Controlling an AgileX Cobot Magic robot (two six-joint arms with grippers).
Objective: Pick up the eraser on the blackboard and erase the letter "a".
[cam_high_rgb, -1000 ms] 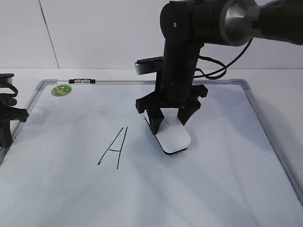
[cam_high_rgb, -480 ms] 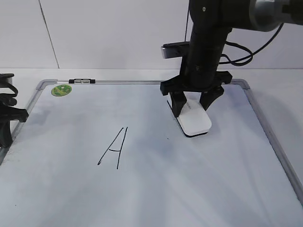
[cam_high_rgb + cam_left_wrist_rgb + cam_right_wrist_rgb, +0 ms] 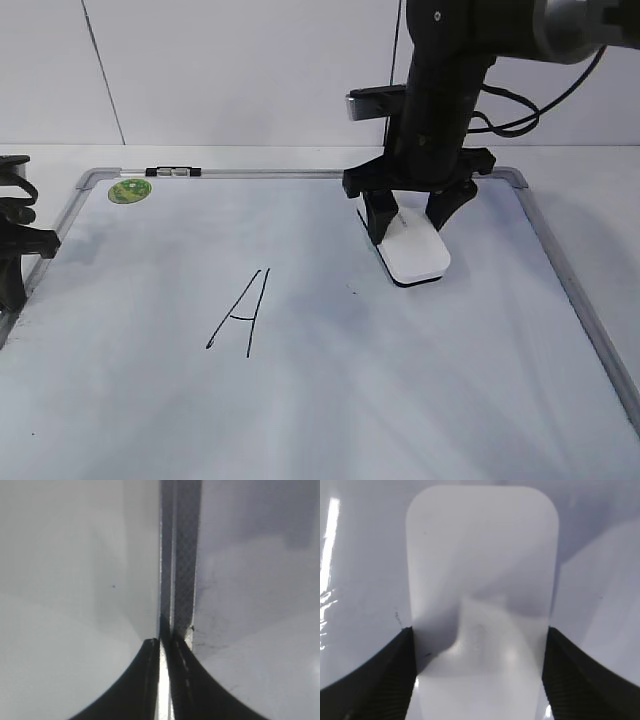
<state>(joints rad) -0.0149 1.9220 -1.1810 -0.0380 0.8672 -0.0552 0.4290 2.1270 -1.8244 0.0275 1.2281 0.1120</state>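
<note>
Item: the blackboard (image 3: 330,420), white surface in a silver-grey frame, lying flat and filling the desk from its near edge almost to its far edge.

Item: capital "A" (image 3: 240,312), black marker, on the near-left part of the board surface. No small "a" can be made out on the board; only a tiny dark speck (image 3: 351,291) shows just right of the capital.

Item: my left gripper (image 3: 164,680), at the desk's left edge. Its two black fingers lie pressed together with only a sliver between them, holding nothing, tips over the board's left frame rail (image 3: 181,555).

Item: the eraser (image 3: 416,254), white glossy block with a thin dark underside, held just above the board toward the far-right corner of the desk, well apart from the capital.

Item: my right gripper (image 3: 410,228), pointing straight down from above, fingers clamped on the eraser's two long sides; the wrist view shows both ribbed black fingers (image 3: 395,680) touching the eraser (image 3: 482,580).

Item: round green sticker (image 3: 130,190), far-left corner of the board.

Item: small black clip (image 3: 173,172), on the far frame rail beside the sticker.
</note>
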